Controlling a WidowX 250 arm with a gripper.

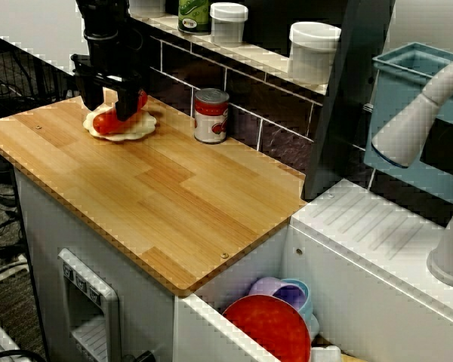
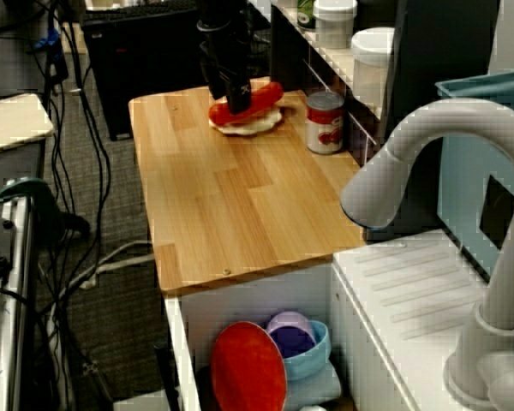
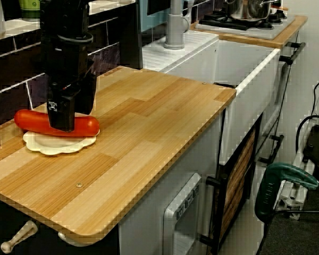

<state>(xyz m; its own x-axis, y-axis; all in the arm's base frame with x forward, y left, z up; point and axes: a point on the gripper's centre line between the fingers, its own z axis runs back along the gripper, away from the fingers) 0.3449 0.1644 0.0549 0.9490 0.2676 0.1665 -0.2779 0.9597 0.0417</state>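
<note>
The black two-fingered tool [image 1: 110, 111] hangs straight down over the far corner of the pale wooden counter [image 1: 158, 196], away from the sink, with one finger on each side of a long red sausage [image 3: 82, 126]. It meets the sausage near the middle and across its narrow width, probably because even fingers set this wide could not span it any other way. In the view from the side one finger [image 3: 61, 114] covers the sausage's front, level with it. The jaws stand wide apart, but I cannot tell whether the pads press on the skin or merely flank it. The sausage lies flat on a small cream plate with a wavy rim [image 3: 53, 146], both ends overhanging because it is longer than the plate, and nothing shows it lifted. A red-and-white tin can [image 1: 211, 115] stands upright near the plate but apart from it, tucked against the dark tiled wall and so out from under the arm. A round red dish [image 1: 268, 326] leans in the sink below the counter's end
</note>
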